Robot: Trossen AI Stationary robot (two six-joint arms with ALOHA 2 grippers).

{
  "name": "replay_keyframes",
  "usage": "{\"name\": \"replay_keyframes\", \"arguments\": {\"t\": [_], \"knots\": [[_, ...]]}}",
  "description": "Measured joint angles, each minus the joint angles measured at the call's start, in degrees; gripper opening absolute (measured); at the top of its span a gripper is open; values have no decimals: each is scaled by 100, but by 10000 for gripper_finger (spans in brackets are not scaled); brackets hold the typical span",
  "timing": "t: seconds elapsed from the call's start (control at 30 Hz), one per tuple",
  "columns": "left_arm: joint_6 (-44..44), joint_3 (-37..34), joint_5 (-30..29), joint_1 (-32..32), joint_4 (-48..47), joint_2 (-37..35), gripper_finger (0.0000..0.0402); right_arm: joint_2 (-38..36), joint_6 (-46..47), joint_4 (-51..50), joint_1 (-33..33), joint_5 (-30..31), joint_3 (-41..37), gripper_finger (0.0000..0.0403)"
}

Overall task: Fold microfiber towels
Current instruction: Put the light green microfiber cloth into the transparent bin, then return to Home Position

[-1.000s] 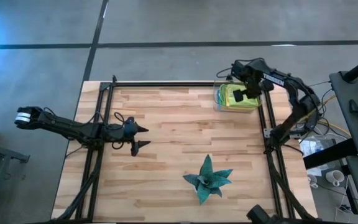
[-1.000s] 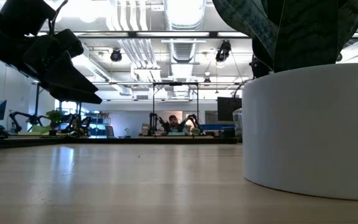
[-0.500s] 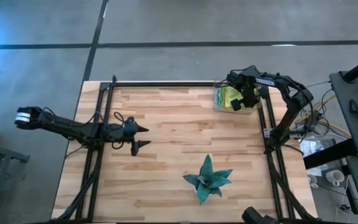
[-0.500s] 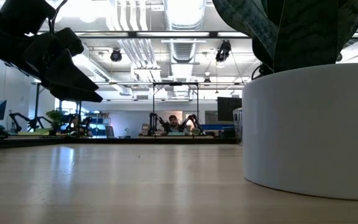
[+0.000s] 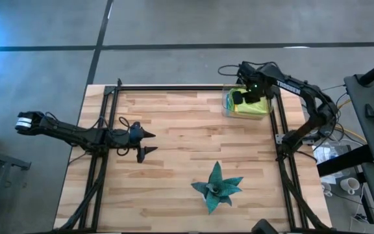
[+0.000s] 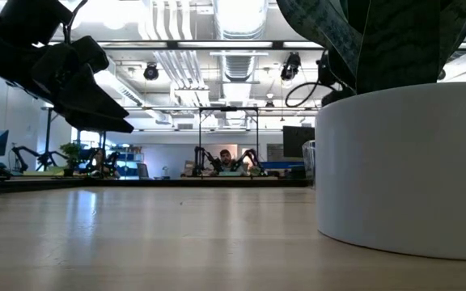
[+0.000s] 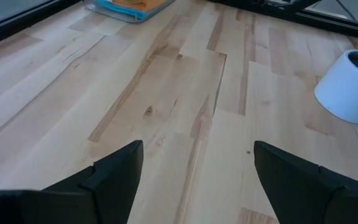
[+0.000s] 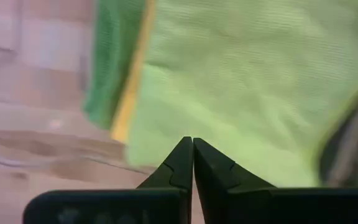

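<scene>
- Several towels (image 5: pixel 250 104) are sitting in a clear bin (image 5: pixel 228 109) at the table's far right corner.
- Right gripper (image 5: pixel 237 97) is hanging over the lime green towel (image 8: pixel 241 81), its 2 fingers pressed together on nothing.
- Left gripper (image 5: pixel 143 142) is waiting spread wide, well apart.
- Cloth looks soft, light and floppy; pinching 1 corner probably works best.

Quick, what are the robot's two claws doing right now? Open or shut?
Left gripper: open, empty, over the table.
Right gripper: shut, right over the lime green towel; cannot tell if it pinches it.
</scene>
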Motion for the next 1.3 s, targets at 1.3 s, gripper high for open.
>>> {"name": "replay_keyframes", "arguments": {"t": [1.3], "knots": [[1507,208,-1271,162,2940,-855,290,-3974,-3542,5307,2241,-1538,-2870,9]]}}
